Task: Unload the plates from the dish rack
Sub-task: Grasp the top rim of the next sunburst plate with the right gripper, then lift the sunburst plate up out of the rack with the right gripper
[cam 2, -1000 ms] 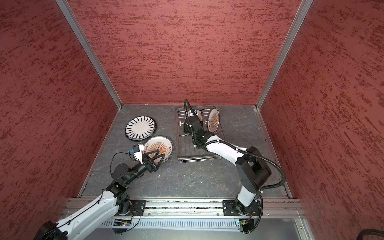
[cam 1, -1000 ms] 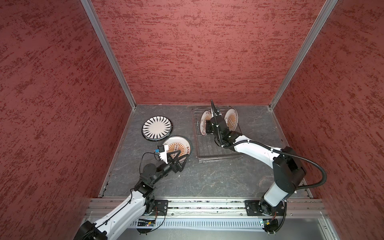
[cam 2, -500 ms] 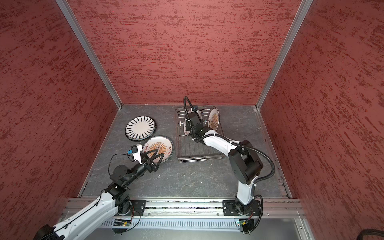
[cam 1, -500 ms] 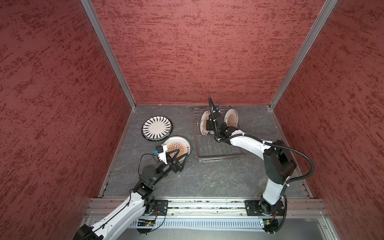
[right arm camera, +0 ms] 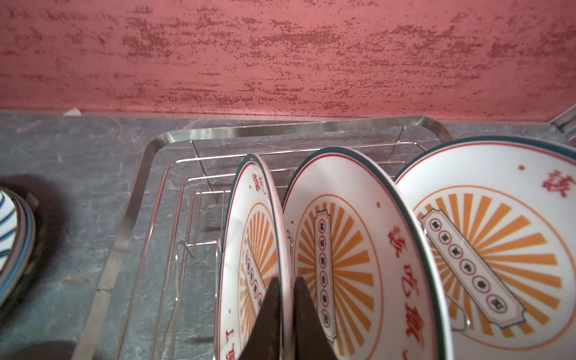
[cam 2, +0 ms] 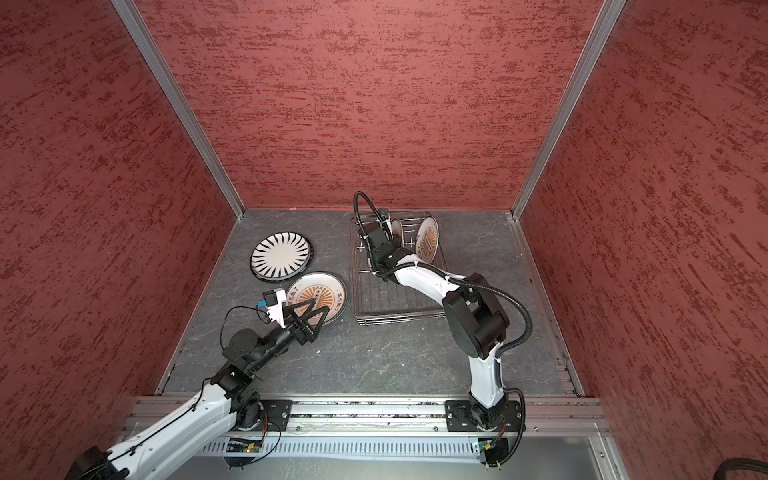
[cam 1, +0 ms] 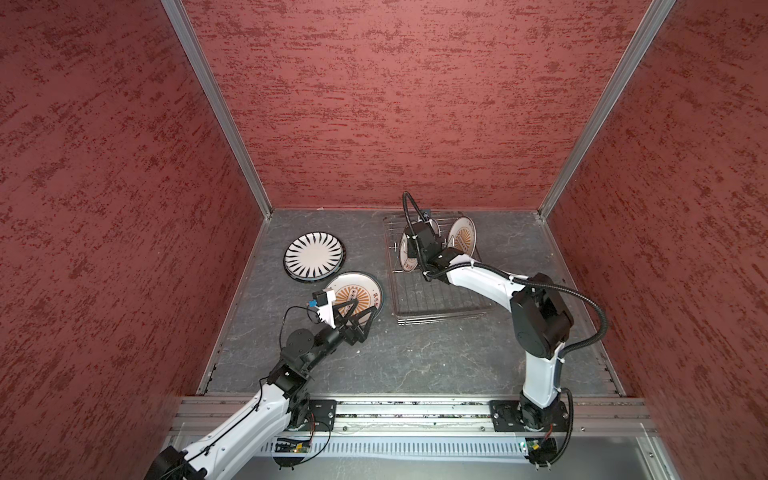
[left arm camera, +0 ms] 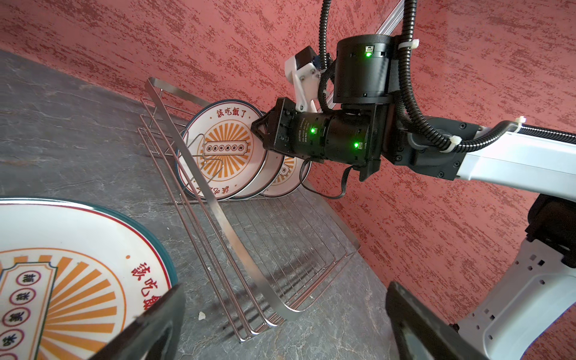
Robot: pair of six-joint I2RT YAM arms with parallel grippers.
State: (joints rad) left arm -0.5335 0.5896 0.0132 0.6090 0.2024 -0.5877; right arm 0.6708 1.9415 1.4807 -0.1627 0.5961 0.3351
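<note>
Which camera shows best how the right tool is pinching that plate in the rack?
The right wrist view: the right tool is shut on the rim of a sunburst plate, one finger each side. The left wrist view shows it side-on; in both top views the arm hides the grip.

A red back wall with a streaky, mottled plaster texture closed the cell, and a left side wall and a right side wall had the same finish. Silver aluminium posts ran up both back corners. The bench was grey, veined and slate-like. An aluminium rail crossed its near edge. The light was even, the shadows soft.
</note>
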